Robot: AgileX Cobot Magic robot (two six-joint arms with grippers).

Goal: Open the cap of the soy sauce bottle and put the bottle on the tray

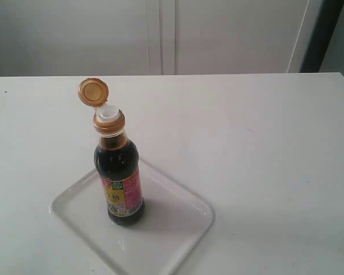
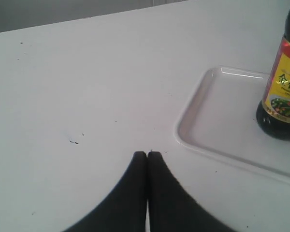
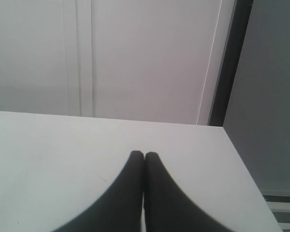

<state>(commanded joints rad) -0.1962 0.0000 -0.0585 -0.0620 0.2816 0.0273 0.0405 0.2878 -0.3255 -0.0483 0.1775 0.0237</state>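
Note:
The soy sauce bottle (image 1: pixel 119 177) stands upright on the white tray (image 1: pixel 178 229) at the lower left of the exterior view. Its orange-brown cap (image 1: pixel 93 92) is flipped open and back on its hinge, baring the white spout (image 1: pixel 109 113). Neither arm shows in the exterior view. In the left wrist view my left gripper (image 2: pixel 147 153) is shut and empty above bare table, with the tray (image 2: pixel 203 116) and the bottle's lower part (image 2: pixel 280 92) off to one side. My right gripper (image 3: pixel 144 154) is shut and empty over bare table; no task object appears in its view.
The white table (image 1: pixel 264 149) spreads around the tray, with its far edge against a pale wall with panel lines (image 1: pixel 160 34). In the right wrist view the table's corner (image 3: pixel 222 128) and side edge lie near the gripper, with a dark vertical strip (image 3: pixel 229 63) behind.

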